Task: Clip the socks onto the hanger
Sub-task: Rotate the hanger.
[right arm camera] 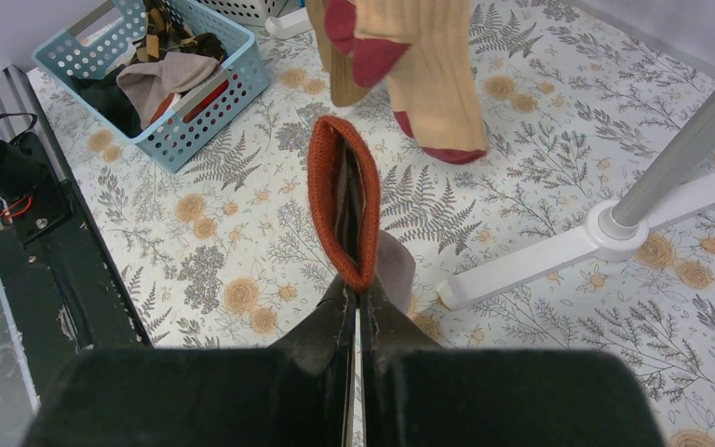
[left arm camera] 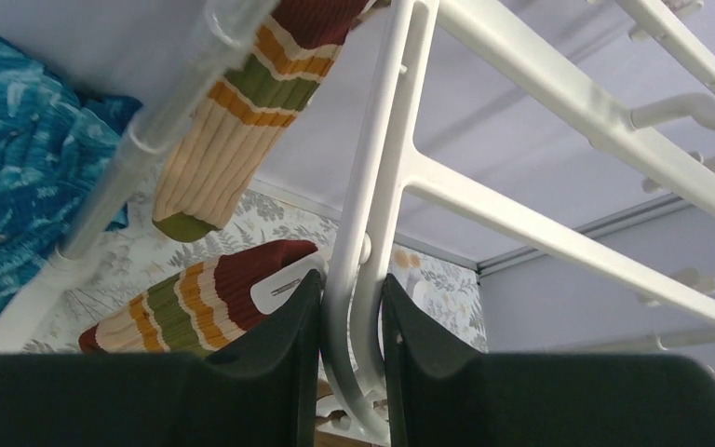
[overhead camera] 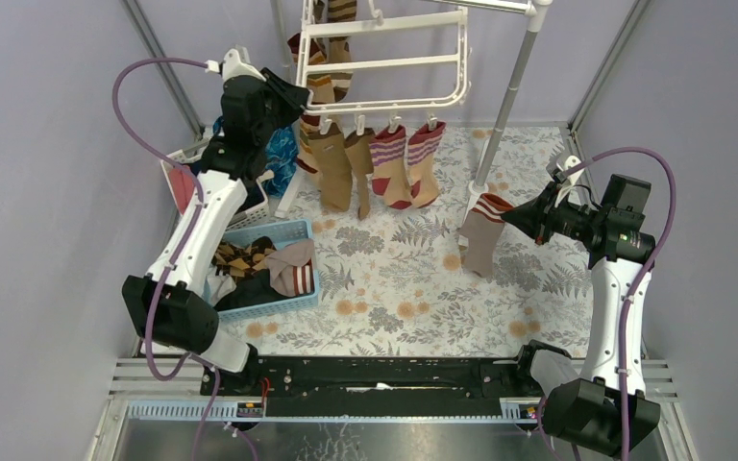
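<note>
The white hanger frame [overhead camera: 384,62] hangs at the top centre on a pale pole [overhead camera: 504,106]. Two tan socks with striped dark-red cuffs [overhead camera: 384,163] and some plain brown socks dangle from its clips. My left gripper [overhead camera: 293,96] is shut on the frame's left rail [left arm camera: 354,307]. Brown-yellow-green striped socks [left arm camera: 242,121] hang beside it. My right gripper [overhead camera: 516,216] is shut on the cuff of a tan sock [overhead camera: 483,235], held above the table right of the pole's foot. In the right wrist view the red cuff edge [right arm camera: 344,205] stands pinched at my fingertips [right arm camera: 330,326].
A small blue basket [overhead camera: 279,259] with more socks stands at the left; it also shows in the right wrist view [right arm camera: 163,70]. Behind it is a white slotted basket [overhead camera: 178,182] with dark and red cloth [left arm camera: 19,158]. The stand's white foot [right arm camera: 559,247] lies on the floral table.
</note>
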Robot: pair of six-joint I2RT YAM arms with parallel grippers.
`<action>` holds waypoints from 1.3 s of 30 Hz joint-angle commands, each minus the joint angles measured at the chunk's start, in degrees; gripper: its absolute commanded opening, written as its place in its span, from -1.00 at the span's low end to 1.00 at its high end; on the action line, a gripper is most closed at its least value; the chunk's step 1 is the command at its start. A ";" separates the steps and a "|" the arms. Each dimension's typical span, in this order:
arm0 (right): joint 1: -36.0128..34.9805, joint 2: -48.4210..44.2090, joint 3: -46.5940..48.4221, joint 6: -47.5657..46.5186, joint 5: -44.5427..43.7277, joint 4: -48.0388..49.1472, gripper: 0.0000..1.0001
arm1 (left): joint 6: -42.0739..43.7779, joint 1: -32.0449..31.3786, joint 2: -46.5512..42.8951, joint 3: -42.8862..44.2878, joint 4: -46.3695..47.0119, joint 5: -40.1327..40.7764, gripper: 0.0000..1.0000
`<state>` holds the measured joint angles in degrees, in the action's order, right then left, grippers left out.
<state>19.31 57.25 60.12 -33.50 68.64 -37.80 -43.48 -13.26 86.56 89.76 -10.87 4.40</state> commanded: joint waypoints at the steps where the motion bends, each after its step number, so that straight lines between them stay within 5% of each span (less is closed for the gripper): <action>1: 0.31 -0.98 0.00 0.66 1.67 1.33 -1.00 | 1.78 5.00 2.36 3.36 -0.86 -3.73 -0.56; 16: 0.32 -0.95 -0.04 0.71 1.75 1.34 -1.00 | 4.53 13.15 8.63 11.15 -0.20 -14.65 -0.25; 21: 0.29 -1.09 -0.07 0.61 1.84 1.32 -1.00 | 7.59 15.50 4.25 6.35 4.14 -17.53 0.19; 26: 0.36 -1.21 -0.04 0.51 1.98 1.16 -1.00 | 12.20 17.01 -6.51 -3.89 10.64 -15.68 0.95; 31: 0.29 -1.35 -0.09 0.54 2.38 1.15 -1.00 | 17.97 17.21 -15.33 -9.58 14.67 -19.20 0.98; 35: 0.31 -1.27 -0.17 0.53 2.85 1.23 -1.00 | 19.38 16.57 -20.09 -12.12 22.00 -36.64 0.98; 39: 0.33 -1.18 -0.26 0.85 3.31 1.47 -1.00 | 28.82 5.75 -18.72 -4.27 13.64 -39.54 0.94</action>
<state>19.31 56.84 60.10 -33.50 68.79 -37.80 -25.30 1.50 66.06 79.85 4.97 -26.28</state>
